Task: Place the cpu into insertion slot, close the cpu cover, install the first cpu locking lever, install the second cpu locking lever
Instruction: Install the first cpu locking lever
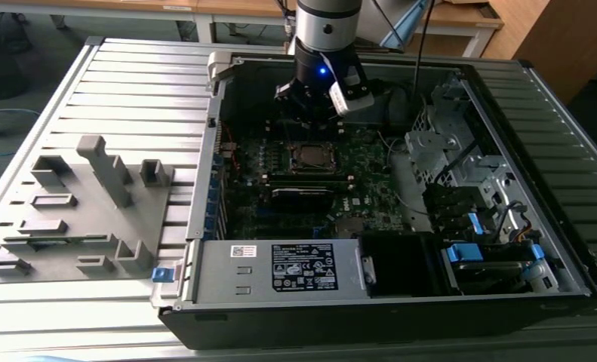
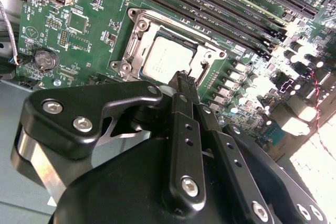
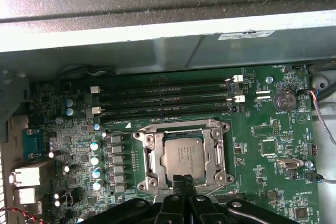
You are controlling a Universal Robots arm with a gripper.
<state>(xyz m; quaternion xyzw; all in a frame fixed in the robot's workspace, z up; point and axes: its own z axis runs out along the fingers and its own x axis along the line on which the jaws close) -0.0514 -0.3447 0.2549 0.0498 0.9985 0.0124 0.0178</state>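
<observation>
At the exterior view's left, a grey slotted fixture (image 1: 87, 204) lies on the table, well apart from the work. Next to the right is the open case (image 1: 205, 188), with the green board (image 1: 364, 170) on its floor.

Near the middle of the exterior view, the cpu (image 1: 312, 156) sits flat in its socket. In the first wrist view the cover (image 3: 148, 156) appears to lie down around it, framing the silver top. I cannot tell whether either lever is latched.

The gripper (image 2: 184, 78) hangs just beside the socket's edge, close to the cover's rim. Its jaws are pressed together, and nothing shows between them. Whether the tip touches the frame is not clear.

The memory slots (image 3: 163, 98) run alongside the socket. At the exterior view's right, the drive bays (image 1: 479, 249) stand clear of the arm.

The cpu is probably light, stiff and flat, with a smooth top that offers little grip. It is best held by two opposite edges, since its underside and the socket contacts look fragile. The cover looks thin and springy, so it is better pushed at the edge away from its hinge.
</observation>
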